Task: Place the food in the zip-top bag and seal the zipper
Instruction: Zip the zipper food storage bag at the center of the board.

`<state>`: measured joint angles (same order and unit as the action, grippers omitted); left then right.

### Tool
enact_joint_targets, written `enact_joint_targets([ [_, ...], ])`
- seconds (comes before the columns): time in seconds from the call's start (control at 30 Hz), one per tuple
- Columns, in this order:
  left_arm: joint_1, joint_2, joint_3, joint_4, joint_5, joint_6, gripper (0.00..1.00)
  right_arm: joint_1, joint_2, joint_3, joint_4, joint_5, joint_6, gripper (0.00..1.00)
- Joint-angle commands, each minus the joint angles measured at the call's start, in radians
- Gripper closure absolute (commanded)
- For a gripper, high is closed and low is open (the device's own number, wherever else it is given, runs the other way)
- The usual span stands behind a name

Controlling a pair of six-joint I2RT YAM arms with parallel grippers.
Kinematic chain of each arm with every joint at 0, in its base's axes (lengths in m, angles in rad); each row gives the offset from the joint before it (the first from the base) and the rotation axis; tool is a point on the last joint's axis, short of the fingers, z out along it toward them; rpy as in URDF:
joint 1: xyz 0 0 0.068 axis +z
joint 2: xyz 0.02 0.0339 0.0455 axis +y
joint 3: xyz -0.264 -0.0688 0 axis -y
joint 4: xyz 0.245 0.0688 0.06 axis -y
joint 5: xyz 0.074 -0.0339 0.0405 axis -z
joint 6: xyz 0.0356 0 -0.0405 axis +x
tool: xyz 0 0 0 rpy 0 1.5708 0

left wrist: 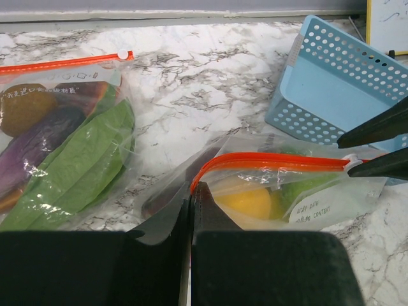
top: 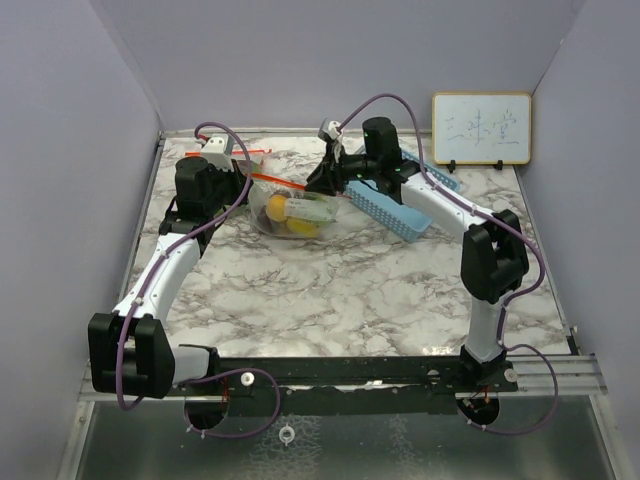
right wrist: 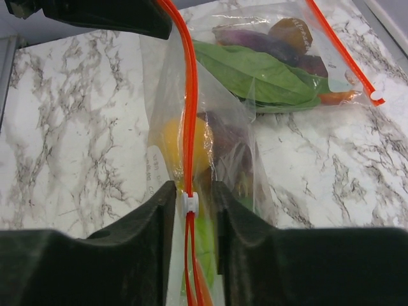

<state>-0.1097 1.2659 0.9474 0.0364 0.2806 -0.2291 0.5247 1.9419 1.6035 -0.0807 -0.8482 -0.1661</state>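
My left fingers pinch the orange zipper end of the crinkly clear bag; my right fingers are closing on its white slider; round yellow fruit inside; the perforated blue basket shows from left wrist, not right.

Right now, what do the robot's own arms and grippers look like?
Both the left arm and right arm have white links with bulky black joint housings, and a purple cable loops along each. The left gripper and right gripper have matte black, blocky fingers. No markings show.
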Motion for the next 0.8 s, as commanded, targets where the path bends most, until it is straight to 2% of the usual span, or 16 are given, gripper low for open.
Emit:
enact_joint_targets([
  [0.0, 0.002, -0.033, -0.010, 0.032, 0.024, -0.006, 1.00, 0.012, 0.014, 0.021, -0.002, -0.016, 0.002, 0.77],
  [0.37, 0.003, -0.039, -0.012, 0.036, 0.025, -0.009, 1.00, 0.014, 0.027, 0.028, -0.055, -0.006, 0.000, 0.77],
  [0.6, 0.002, -0.046, -0.017, 0.034, 0.023, -0.010, 1.00, 0.014, 0.010, 0.020, -0.074, 0.045, -0.010, 0.97],
  [0.77, 0.003, -0.056, -0.019, 0.006, -0.021, -0.002, 1.00, 0.011, -0.033, -0.004, -0.093, 0.182, -0.031, 0.98],
])
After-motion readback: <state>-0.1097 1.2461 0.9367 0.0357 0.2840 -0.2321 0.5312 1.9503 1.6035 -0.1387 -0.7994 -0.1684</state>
